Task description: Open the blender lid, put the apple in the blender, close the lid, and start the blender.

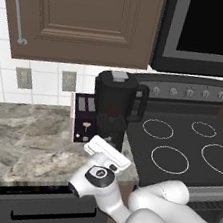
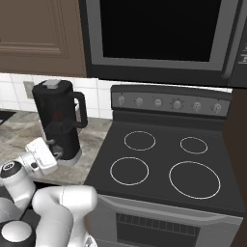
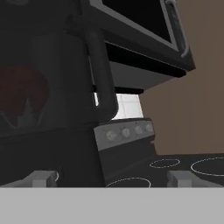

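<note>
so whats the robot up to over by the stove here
The white robot arm has its pincer open and empty, low in front of the tall black blender on the marble counter beside the black stove. A small red apple shows dimly through the dark jar, and the flat dark lid with its grey square cap sits on top. The pincer is near the blender's base, likely going for the front knob to start it.

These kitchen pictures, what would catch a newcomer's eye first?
The tall black blender with a dark translucent jar stands on the marble counter beside the black stove, a small red apple dimly visible inside it. The white arm's open gripper sits low at the blender's base.
</note>
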